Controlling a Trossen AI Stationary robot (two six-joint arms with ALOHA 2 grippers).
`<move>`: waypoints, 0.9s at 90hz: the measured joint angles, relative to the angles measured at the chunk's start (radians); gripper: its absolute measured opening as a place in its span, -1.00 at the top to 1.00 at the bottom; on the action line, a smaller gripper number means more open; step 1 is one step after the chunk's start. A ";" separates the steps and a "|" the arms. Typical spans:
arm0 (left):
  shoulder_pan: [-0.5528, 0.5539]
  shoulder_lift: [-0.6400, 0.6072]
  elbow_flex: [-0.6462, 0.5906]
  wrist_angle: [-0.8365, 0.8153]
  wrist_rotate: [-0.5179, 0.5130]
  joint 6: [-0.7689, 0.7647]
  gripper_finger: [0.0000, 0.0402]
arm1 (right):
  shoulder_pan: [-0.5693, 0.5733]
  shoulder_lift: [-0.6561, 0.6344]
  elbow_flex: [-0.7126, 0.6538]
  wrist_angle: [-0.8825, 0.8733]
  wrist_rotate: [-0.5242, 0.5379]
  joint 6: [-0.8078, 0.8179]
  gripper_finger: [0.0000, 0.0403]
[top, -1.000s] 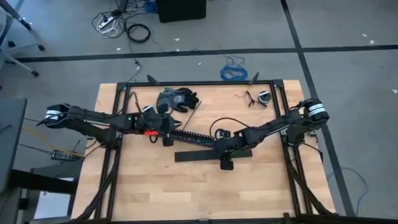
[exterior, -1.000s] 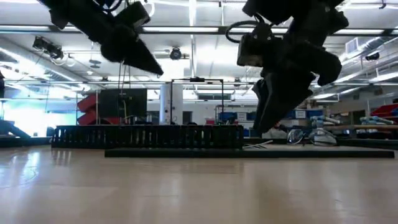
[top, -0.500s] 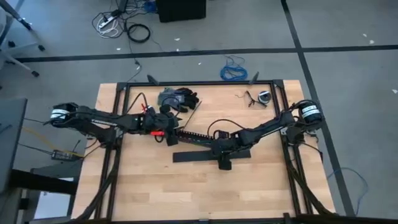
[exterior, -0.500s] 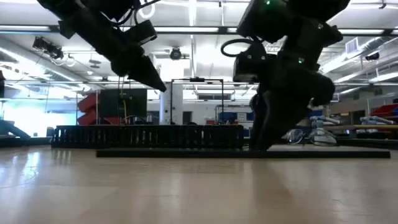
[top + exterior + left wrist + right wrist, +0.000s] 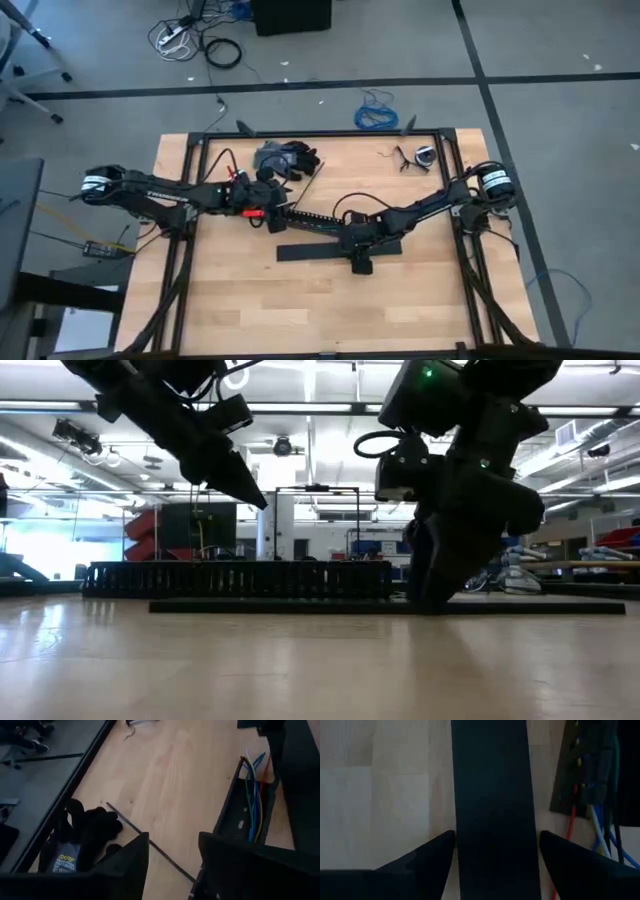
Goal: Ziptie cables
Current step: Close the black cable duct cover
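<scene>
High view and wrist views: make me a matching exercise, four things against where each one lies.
Things:
1. black gloves
2. flat black strip
3. blue coiled cable
4. coloured wires

Places:
A. on the floor, beyond the table
B. inside the slotted black channel
C. straddled by the open right gripper
D. on the table, near its far edge

Pairs: 1-D, 2-C, 3-A, 4-B

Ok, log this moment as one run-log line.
left gripper: open, raised by comb tray | right gripper: open, straddling flat black strip | cables: in tray, untied
</scene>
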 joint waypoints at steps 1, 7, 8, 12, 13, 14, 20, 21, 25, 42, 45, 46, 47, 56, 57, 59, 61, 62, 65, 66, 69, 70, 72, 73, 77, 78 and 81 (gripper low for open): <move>0.000 0.000 0.000 0.000 0.000 0.000 0.16 | 0.000 0.000 0.000 -0.001 0.001 0.001 -0.43; 0.000 0.000 0.000 -0.004 0.000 0.000 0.16 | 0.000 0.000 0.000 -0.007 0.001 0.014 -0.41; 0.000 0.000 0.000 -0.004 0.000 0.000 0.16 | 0.000 0.000 0.000 -0.007 0.001 0.017 -0.41; 0.000 0.000 0.000 -0.003 0.000 0.000 0.16 | 0.000 0.000 0.001 -0.009 -0.001 0.030 -0.38; 0.000 0.000 0.000 -0.002 0.000 0.000 0.16 | 0.000 0.000 0.001 -0.009 -0.003 0.033 -0.38; 0.000 0.000 0.000 -0.002 0.000 0.000 0.16 | 0.000 0.000 0.001 -0.009 -0.005 0.037 -0.37; 0.000 0.000 0.000 0.001 0.000 -0.001 0.16 | 0.000 -0.004 0.000 -0.015 -0.019 0.051 -0.31; 0.000 0.000 0.000 0.000 0.000 -0.001 0.16 | 0.000 -0.005 0.000 -0.016 -0.019 0.052 -0.30; 0.000 0.000 0.000 -0.003 0.000 -0.001 0.16 | 0.004 -0.007 0.000 -0.018 -0.019 0.054 -0.26; 0.000 0.000 0.000 -0.007 0.000 -0.001 0.16 | 0.021 -0.024 -0.003 -0.035 -0.040 0.058 -0.08; 0.000 0.000 0.000 -0.007 0.000 -0.001 0.16 | 0.023 -0.030 -0.004 -0.036 -0.043 0.059 -0.07; 0.000 0.000 0.000 -0.007 0.000 -0.001 0.16 | 0.024 -0.032 -0.004 -0.036 -0.045 0.059 -0.06; 0.000 0.000 0.000 -0.008 0.000 -0.001 0.16 | 0.025 -0.034 -0.004 -0.036 -0.046 0.059 -0.06; 0.000 0.000 0.000 -0.007 0.000 0.005 0.16 | 0.032 -0.056 -0.005 -0.042 -0.052 0.073 -0.08; 0.000 0.000 0.000 -0.007 0.000 0.005 0.16 | 0.032 -0.060 -0.005 -0.040 -0.052 0.075 -0.08; 0.000 0.000 0.000 -0.006 0.000 0.006 0.16 | 0.033 -0.067 -0.005 -0.038 -0.051 0.076 -0.08; 0.000 0.000 0.000 -0.005 0.000 0.006 0.16 | 0.035 -0.074 -0.005 -0.038 -0.050 0.076 -0.09; 0.000 0.000 0.000 -0.005 0.000 0.006 0.16 | 0.035 -0.077 -0.005 -0.038 -0.049 0.076 -0.09; 0.000 0.000 0.000 -0.004 0.000 0.008 0.16 | 0.037 -0.087 -0.005 -0.038 -0.048 0.076 -0.09; 0.000 0.000 0.000 -0.003 0.000 0.011 0.16 | 0.039 -0.090 -0.005 -0.037 -0.047 0.076 -0.09; 0.000 0.000 0.000 0.001 0.000 0.017 0.16 | 0.041 -0.102 -0.005 -0.034 -0.044 0.076 -0.07; 0.000 0.000 0.000 0.002 0.000 0.019 0.16 | 0.042 -0.106 -0.005 -0.034 -0.043 0.076 -0.07; 0.000 0.000 0.000 0.001 0.000 0.020 0.16 | 0.043 -0.114 -0.005 -0.032 -0.040 0.076 -0.05; 0.000 0.000 0.000 0.001 0.000 0.020 0.16 | 0.043 -0.118 -0.005 -0.031 -0.040 0.076 -0.04; 0.000 0.000 0.000 0.003 0.000 0.021 0.16 | 0.045 -0.133 -0.005 -0.029 -0.038 0.076 0.00; 0.000 0.000 0.000 0.002 0.000 0.021 0.16 | 0.046 -0.136 -0.005 -0.028 -0.038 0.076 0.02; 0.000 0.000 0.000 0.000 0.000 0.021 0.16 | 0.046 -0.144 -0.005 -0.028 -0.036 0.077 0.05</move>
